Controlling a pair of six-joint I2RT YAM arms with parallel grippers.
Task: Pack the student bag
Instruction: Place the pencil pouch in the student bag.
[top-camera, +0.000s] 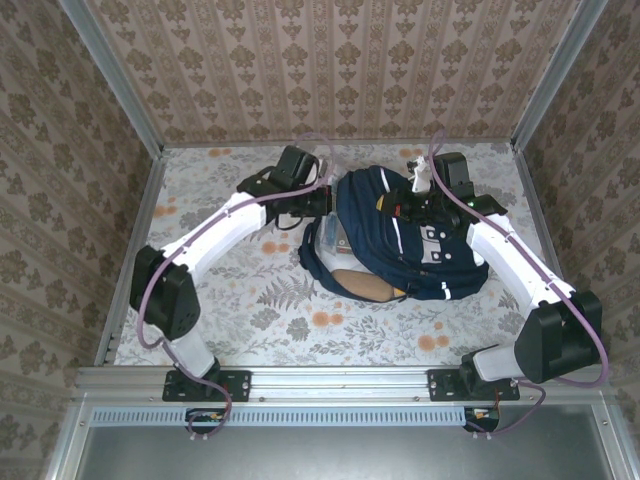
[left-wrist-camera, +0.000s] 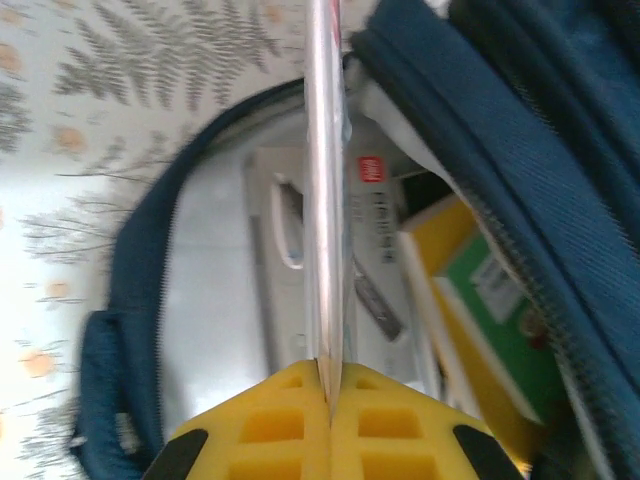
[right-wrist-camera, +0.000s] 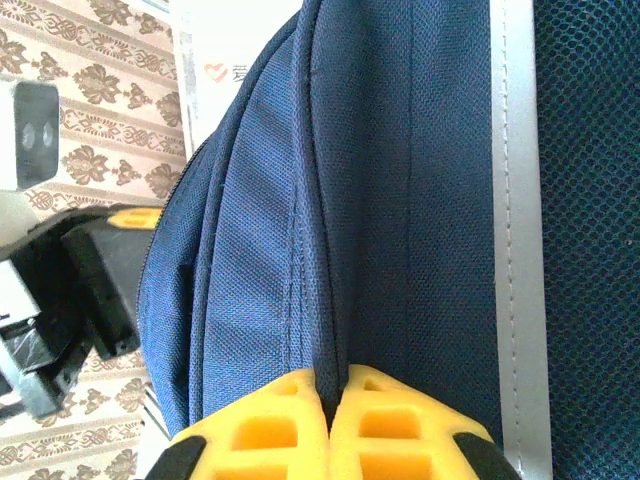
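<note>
Closest to view, the left claw has its two yellow fingers pressed together on the top edge of a thin, pale sheet. It is seen edge-on, running straight up the left wrist picture, and I cannot tell whether it is a folder or a card. The sheet hangs over the open mouth of the navy backpack, which lies on its side on the flowered surface, towards the right and between the two arms. Inside the opening lie a white packet with a red label and, beside it, a yellow book and a green book, so some of the packing looks done. From above, a tan rounded thing shows at the near edge of the bag's mouth, half in and half out as far as I can judge. The right claw is closed tight as well, pinching a ridge of blue fabric on the bag's upper side next to a silver-white stripe, apparently to hold the mouth open. What seems left is to slide the sheet fully in, let go of it, tuck in whatever pokes out, and close the zip.
</note>
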